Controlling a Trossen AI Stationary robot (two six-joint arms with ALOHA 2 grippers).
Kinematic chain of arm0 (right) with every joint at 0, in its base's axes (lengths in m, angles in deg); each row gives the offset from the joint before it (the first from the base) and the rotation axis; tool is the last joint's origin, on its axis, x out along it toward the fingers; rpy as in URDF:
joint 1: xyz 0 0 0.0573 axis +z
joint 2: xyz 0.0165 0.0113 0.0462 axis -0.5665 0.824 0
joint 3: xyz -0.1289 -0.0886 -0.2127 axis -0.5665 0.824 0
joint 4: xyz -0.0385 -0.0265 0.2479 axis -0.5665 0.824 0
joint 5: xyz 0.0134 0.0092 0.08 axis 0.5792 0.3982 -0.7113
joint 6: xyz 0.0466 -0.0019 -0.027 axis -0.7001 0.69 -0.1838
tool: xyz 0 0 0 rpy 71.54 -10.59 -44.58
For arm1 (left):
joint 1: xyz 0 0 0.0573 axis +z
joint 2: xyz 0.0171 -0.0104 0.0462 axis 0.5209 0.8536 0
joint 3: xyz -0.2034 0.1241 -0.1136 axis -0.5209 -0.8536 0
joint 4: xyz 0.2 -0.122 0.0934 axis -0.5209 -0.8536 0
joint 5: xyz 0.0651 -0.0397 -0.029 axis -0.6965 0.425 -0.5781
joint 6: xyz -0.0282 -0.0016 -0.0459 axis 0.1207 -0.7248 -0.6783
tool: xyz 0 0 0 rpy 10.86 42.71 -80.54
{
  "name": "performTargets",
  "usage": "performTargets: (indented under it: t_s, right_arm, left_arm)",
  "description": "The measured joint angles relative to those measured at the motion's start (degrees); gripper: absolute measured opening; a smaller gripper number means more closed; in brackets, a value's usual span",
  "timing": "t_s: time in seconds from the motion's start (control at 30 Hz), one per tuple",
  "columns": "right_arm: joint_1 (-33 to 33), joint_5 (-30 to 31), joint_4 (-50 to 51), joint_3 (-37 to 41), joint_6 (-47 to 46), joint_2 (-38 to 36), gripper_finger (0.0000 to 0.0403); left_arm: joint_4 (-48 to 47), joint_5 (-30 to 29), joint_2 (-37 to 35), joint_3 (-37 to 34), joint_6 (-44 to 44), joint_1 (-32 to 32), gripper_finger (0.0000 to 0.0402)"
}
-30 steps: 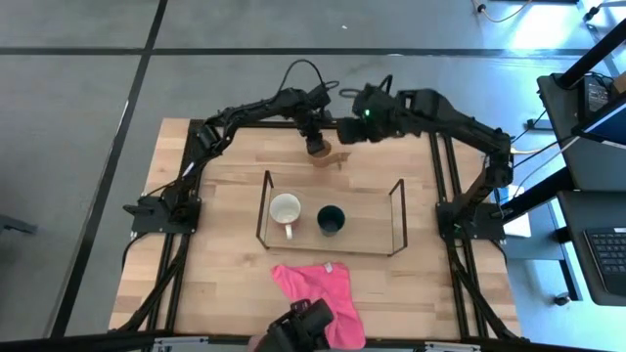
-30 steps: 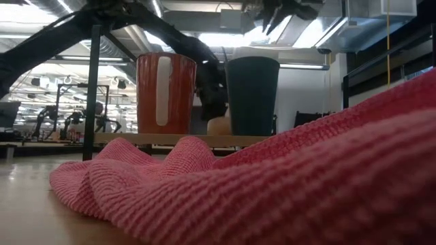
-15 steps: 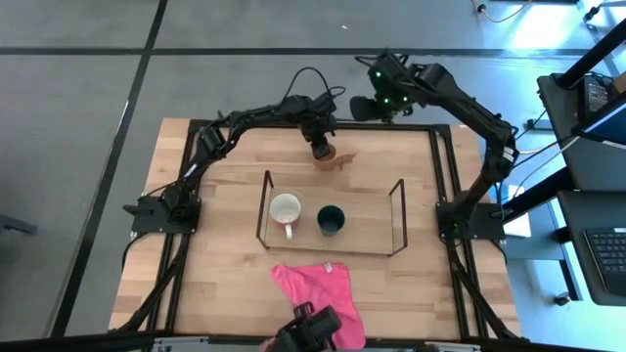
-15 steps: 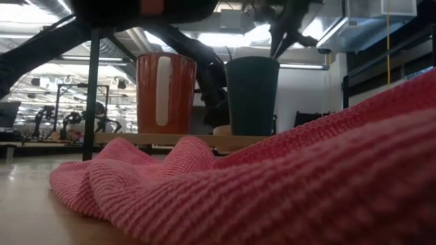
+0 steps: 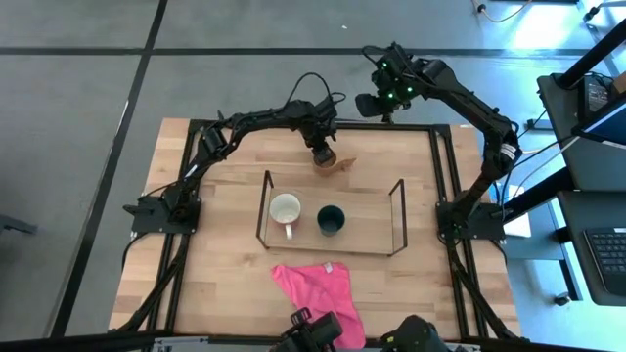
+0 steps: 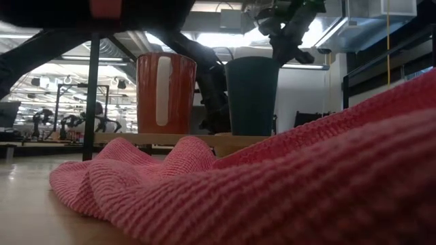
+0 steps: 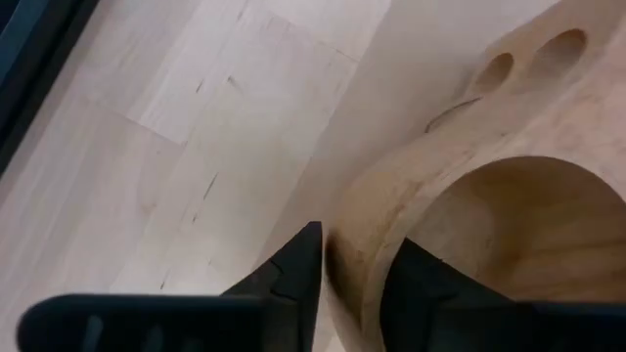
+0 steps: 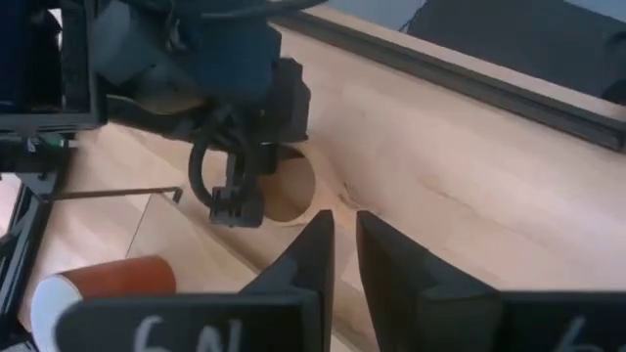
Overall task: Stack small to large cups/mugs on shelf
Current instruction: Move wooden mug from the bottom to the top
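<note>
High view shows us only part-way through: the reddish mug [image 5: 286, 209] and the dark green cup [image 5: 331, 219] stand side by side on the shelf [image 5: 395, 217], not nested, while the tan wooden cup [image 5: 326, 156] sits on the table [image 5: 215, 254] just beyond the shelf's far rail. Our left gripper [image 5: 321, 152] is down at that cup — in the left wrist view its two fingers straddle the cup's wall, one inside the rim and one outside, with a sliver of gap at the outer finger, so we judge the hold loose rather than firmly clamped, and we cannot tell whether it is taking or letting go. Our right gripper [image 8: 339, 246] hangs high over the far table edge, its fingers close together with a narrow gap and nothing between them. Left to do, as we judge it: get the wooden cup onto the shelf and stack all three by size. A pink cloth [image 5: 318, 288] lies near the front, just in front of the shelf — the shelf's far rail is what the cup must clear.
</note>
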Motion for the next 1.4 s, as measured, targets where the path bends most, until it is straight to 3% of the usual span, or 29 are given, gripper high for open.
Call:
performTargets:
  t_s: [0.6, 1.13, 1.4]
  right_arm:
    - [-3.45, -4.0, -0.02, -0.01, 8.07, 0.0, 0.0049]
    - [-3.83, -3.97, -0.96, -0.01, 11.59, 0.0, 0.0049]
    - [-3.83, -3.95, -0.99, -0.03, 13.7, 0.0, 0.0049]
  left_arm:
    - [-7.1, -3.87, -1.77, 8.52, -4.64, -0.87, 0.009]
    - [-4.05, -3.44, -1.57, 1.23, -4.91, -0.74, 0.0091]
    - [-2.72, -3.44, -1.57, 1.71, -7.1, -0.76, 0.0091]
